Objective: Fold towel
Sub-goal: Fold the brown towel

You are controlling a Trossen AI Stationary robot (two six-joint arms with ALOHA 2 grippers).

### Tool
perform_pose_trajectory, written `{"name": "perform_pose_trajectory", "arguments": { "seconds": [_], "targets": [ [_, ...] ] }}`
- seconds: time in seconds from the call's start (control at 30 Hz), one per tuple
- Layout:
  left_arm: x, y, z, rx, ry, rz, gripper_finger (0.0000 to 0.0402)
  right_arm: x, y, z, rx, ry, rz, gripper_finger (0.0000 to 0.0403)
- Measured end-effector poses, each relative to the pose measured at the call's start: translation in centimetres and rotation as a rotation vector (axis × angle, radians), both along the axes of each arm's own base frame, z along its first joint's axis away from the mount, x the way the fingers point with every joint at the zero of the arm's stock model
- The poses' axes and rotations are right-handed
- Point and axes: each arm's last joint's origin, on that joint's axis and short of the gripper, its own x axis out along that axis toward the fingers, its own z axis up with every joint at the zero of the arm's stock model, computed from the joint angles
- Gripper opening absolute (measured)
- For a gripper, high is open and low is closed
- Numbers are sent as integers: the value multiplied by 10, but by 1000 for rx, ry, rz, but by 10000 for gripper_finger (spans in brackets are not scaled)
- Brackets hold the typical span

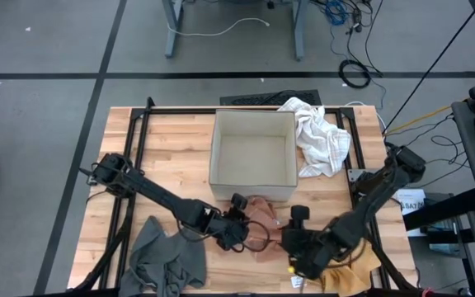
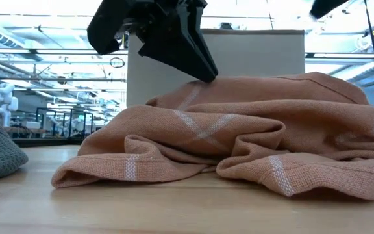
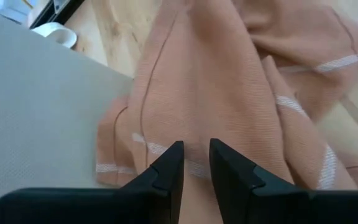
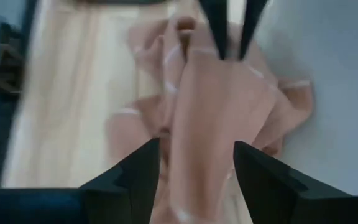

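The salmon towel (image 1: 258, 219) with pale stripes lies rumpled on the wooden table, near the front edge and in front of the box. My left gripper (image 3: 196, 149) is part open just over the top of the heap; the low view shows its dark fingers (image 2: 197, 62) there. My right gripper (image 4: 194, 155) stands open on the towel's right side, slanting down, with a ridge of the towel (image 4: 210, 106) showing beyond the gap between its fingers. Whether it touches the cloth I cannot tell. My left gripper holds nothing between its two fingers, over the top of the heap. The fingers slant down from the table's left. The cloth lies slack and crumpled on the table.
An open beige box (image 1: 252, 157) stands just behind the towel. A white towel (image 1: 320, 136) lies at the box's right side. A grey towel (image 1: 167, 260) lies at the near left and a yellow cloth (image 1: 349, 276) at the near right. Black frame rails (image 1: 138, 165) run along the table.
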Motion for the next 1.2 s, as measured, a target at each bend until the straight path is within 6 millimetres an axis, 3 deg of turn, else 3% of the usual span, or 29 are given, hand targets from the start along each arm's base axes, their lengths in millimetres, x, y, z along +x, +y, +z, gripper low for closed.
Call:
{"name": "perform_pose_trajectory", "arguments": {
  "seconds": [0.3, 0.53, 0.83, 0.97, 1.13, 1.2],
  "targets": [
    [-6, -12, 0, 19, -2, -16, 84, 20, -25, -23, 29, 20, -183, 167],
    [-6, -11, 0, 40, -5, -4, 84, 21, -38, -45, 84, 11, -288, 167],
    [-6, -10, 0, 88, -10, 10, 84, 31, -49, -56, 161, -36, -323, 160],
    [-7, -9, 0, 112, -7, 24, 84, 32, -49, -56, 142, -36, -295, 118],
    [-7, -8, 0, 148, -17, 42, 84, 30, -44, -56, 101, -26, -219, 15],
    [-8, -7, 2, 165, -21, 40, 84, 28, -39, -55, 85, -28, -177, 9]
  ]
}}
